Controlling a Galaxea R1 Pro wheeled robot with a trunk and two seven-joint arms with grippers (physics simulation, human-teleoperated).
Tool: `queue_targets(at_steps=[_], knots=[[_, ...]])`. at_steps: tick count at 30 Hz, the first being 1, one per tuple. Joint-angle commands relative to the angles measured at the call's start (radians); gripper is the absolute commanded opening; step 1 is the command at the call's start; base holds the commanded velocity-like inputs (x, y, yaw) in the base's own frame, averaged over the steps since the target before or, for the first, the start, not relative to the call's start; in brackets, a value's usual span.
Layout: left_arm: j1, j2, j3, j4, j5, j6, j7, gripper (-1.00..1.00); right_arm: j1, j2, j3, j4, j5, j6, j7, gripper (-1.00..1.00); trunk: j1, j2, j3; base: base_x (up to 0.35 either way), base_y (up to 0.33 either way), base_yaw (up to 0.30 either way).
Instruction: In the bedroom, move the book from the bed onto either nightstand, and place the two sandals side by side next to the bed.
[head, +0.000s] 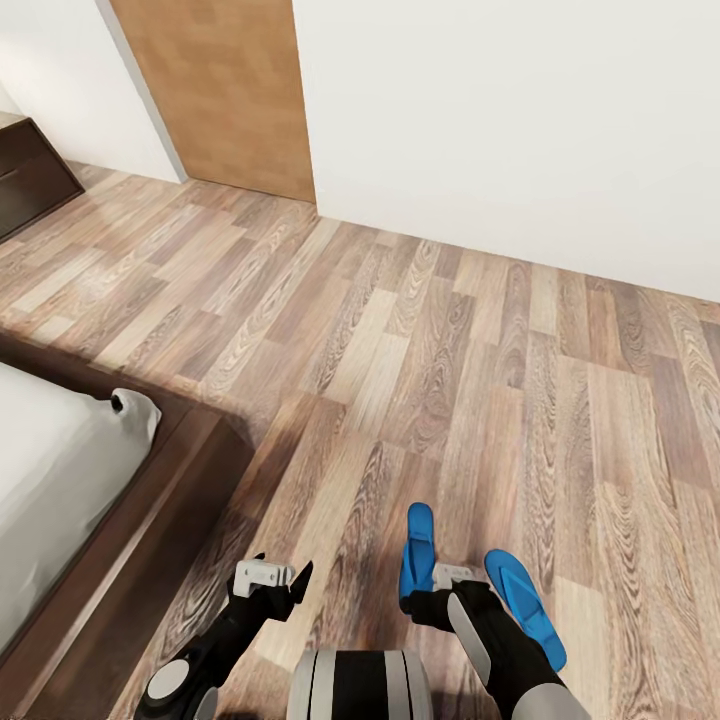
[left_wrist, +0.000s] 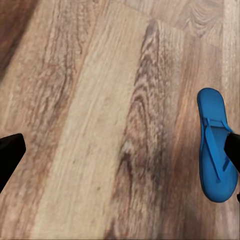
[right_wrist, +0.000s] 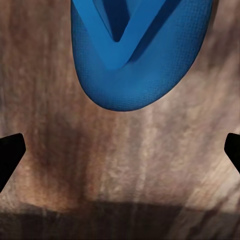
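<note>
Two bright blue sandals lie on the wood floor to the right of the bed (head: 170, 500). The nearer-to-bed sandal (head: 418, 545) points toward me. The other sandal (head: 527, 600) lies to its right, slightly angled, a small gap apart. My right gripper (head: 432, 592) hovers open just above the first sandal's toe end; the right wrist view has that sandal's rounded end (right_wrist: 137, 65) beyond my open right gripper (right_wrist: 120, 152). My left gripper (head: 278, 580) is open over bare floor, with a sandal (left_wrist: 216, 145) beside one fingertip (left_wrist: 10, 156). The book and nightstand are out of view.
The bed's off-white mattress (head: 60, 480) sits on a dark brown frame at the left. A dark wooden cabinet (head: 30, 175) stands at the far left, a tan door (head: 225, 90) and a white wall (head: 520, 120) behind. Open plank floor (head: 450, 350) stretches ahead.
</note>
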Motion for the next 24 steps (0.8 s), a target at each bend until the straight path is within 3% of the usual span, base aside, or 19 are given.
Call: queue_targets(at_steps=[1,15,19,24], knots=[[0.0,0.0,0.002,-0.002,0.011,0.008,-0.003,1.0,0.0,0.0,0.002,-0.001,-0.008,0.004,-0.005,1.0,0.0,0.0,-0.001,0.0,0.0,0.0],[0.0,-0.001,0.004,-0.004,0.012,0.008,0.019,1.0,0.0,0.0,0.002,-0.001,-0.008,0.004,-0.006,1.0,0.0,0.0,-0.001,0.0,0.0,0.0],[0.0,0.0,0.005,-0.006,0.051,0.006,0.099,1.0,0.0,0.0,0.002,-0.001,-0.008,0.004,-0.005,1.0,0.0,0.0,-0.001,0.0,0.0,0.0],[0.0,0.002,0.005,-0.005,0.092,-0.001,0.116,1.0,0.0,0.0,0.002,-0.001,-0.008,0.004,-0.005,1.0,0.0,0.0,-0.001,0.0,0.0,0.0]])
